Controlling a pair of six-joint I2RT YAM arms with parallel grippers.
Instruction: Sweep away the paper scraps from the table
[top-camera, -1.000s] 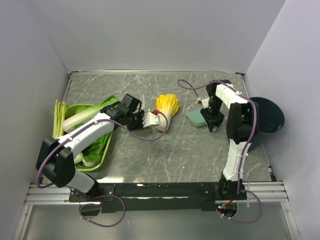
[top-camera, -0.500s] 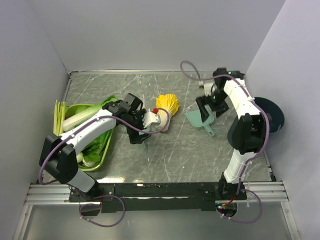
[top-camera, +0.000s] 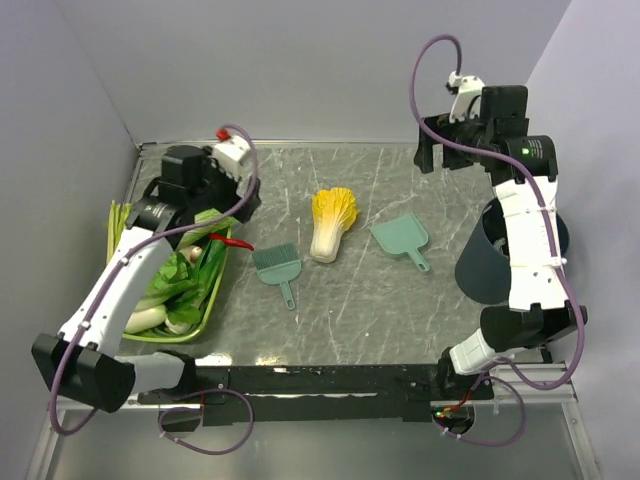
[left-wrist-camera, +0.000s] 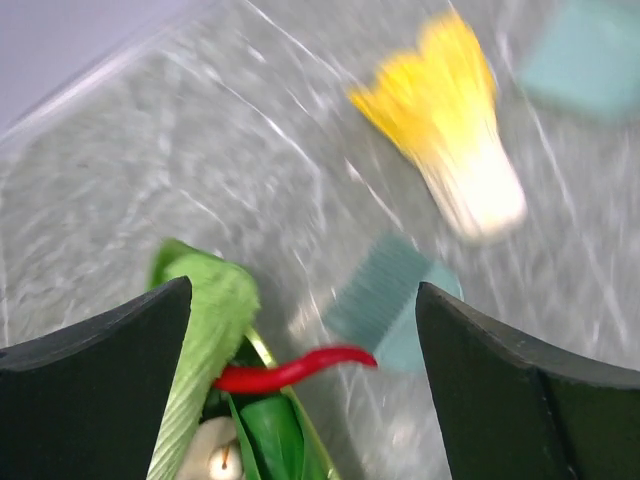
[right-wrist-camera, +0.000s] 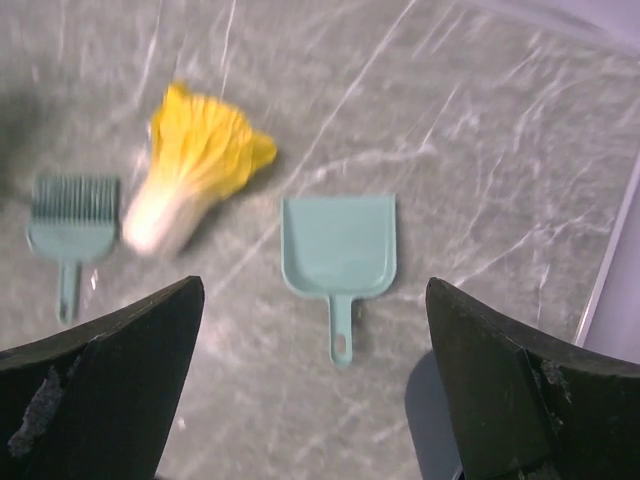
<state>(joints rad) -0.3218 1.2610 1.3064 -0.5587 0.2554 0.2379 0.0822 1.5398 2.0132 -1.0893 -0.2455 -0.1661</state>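
No paper scraps show in any view. The dark marble table (top-camera: 380, 310) carries a teal brush (top-camera: 277, 265) and a teal dustpan (top-camera: 402, 238), both lying free, with a yellow-white napa cabbage (top-camera: 332, 220) between them. My left gripper (top-camera: 238, 198) hangs open high over the tray's far end. The left wrist view shows it (left-wrist-camera: 303, 300) wide apart above the brush (left-wrist-camera: 385, 305) and a red chili (left-wrist-camera: 290, 368). My right gripper (top-camera: 437, 148) is raised at the back right, open. The right wrist view shows it (right-wrist-camera: 315, 290) empty above the dustpan (right-wrist-camera: 338, 250).
A green tray (top-camera: 205, 312) of leafy vegetables sits at the left, the chili (top-camera: 228, 241) hanging over its rim. Pale green stalks (top-camera: 117, 235) lie beside it. A dark bin (top-camera: 495, 260) stands at the table's right edge under the right arm.
Both grippers opened and let go: the brush and the dustpan now lie on the table. Both arms have lifted up and back, the left towards the tray, the right to the far right.
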